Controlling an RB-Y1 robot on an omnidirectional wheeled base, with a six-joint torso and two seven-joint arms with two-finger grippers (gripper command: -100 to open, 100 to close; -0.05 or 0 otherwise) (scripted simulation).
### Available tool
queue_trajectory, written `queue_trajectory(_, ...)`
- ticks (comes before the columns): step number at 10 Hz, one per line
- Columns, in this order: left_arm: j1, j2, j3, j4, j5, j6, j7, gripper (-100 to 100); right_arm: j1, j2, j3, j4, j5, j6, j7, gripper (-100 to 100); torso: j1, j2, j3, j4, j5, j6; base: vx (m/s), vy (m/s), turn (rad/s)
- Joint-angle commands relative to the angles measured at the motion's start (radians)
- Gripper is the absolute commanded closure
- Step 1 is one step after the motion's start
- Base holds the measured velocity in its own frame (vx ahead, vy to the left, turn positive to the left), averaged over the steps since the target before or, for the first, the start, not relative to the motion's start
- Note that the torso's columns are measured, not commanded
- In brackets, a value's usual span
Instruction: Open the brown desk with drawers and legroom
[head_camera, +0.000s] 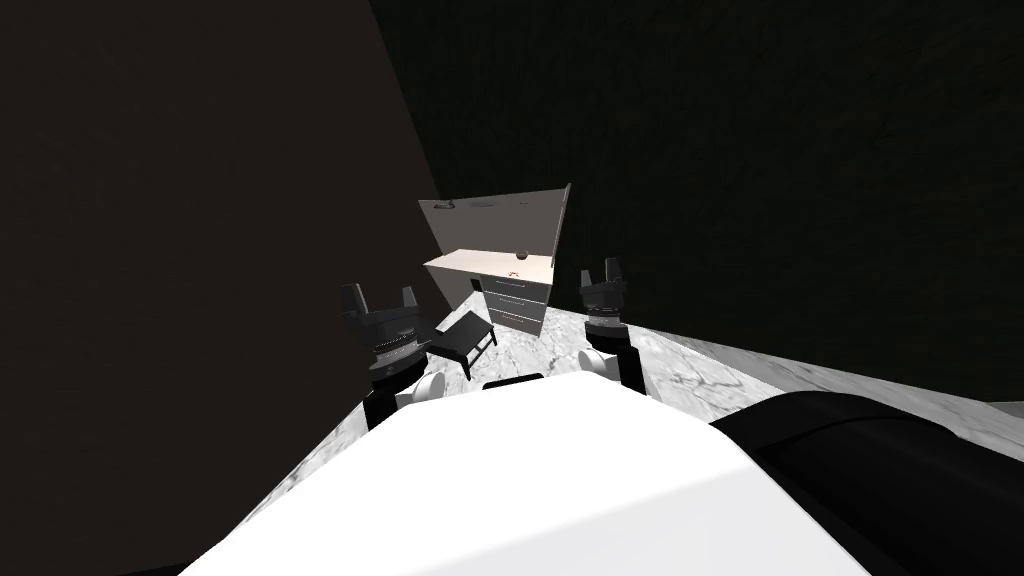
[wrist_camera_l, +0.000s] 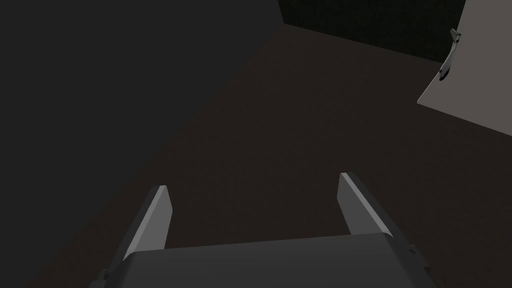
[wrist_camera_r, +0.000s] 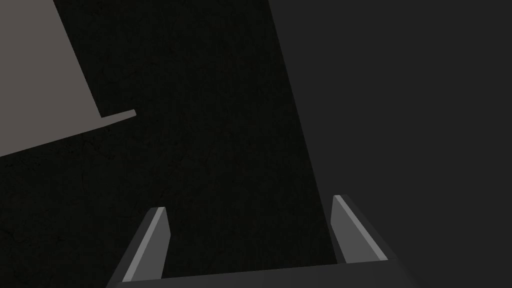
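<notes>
The desk (head_camera: 500, 268) stands well ahead of me against a pale wall panel, drawn with a pale top and a grey drawer stack (head_camera: 517, 302) on its right side; the drawers look closed. Legroom lies on its left. My left gripper (head_camera: 380, 297) is raised before my chest, open and empty, far short of the desk. The right gripper (head_camera: 602, 272) is raised too, open, level with the drawer stack's right but nearer to me. In the left wrist view the left gripper (wrist_camera_l: 252, 187) faces dark walls. In the right wrist view the right gripper (wrist_camera_r: 247, 207) does the same.
A low dark stool or bench (head_camera: 463, 338) stands on the marbled floor (head_camera: 680, 370) between my left gripper and the desk. A small dark object (head_camera: 522, 254) sits on the desk top. Dark walls close in on both sides.
</notes>
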Motion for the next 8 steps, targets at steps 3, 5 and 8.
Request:
queue_trajectory(3,0.0,0.0,0.0,0.0,0.0,0.0,0.0,0,0.0,0.0,0.0,0.0,0.0,0.0,0.0,0,0.0,0.175,-0.351,0.176,0.0,0.0,0.0,0.0,0.0)
queue_trajectory(5,0.0,0.0,0.0,0.0,0.0,0.0,0.0,0,0.0,0.0,0.0,0.0,0.0,0.0,0.0,0,0.0,0.322,-0.644,0.322,0.0,0.0,0.0,0.0,0.0)
queue_trajectory(8,0.0,0.0,0.0,0.0,0.0,0.0,0.0,0,0.0,0.0,0.0,0.0,0.0,0.0,0.0,0,0.0,0.544,-1.087,0.544,0.0,0.0,0.0,0.0,0.0)
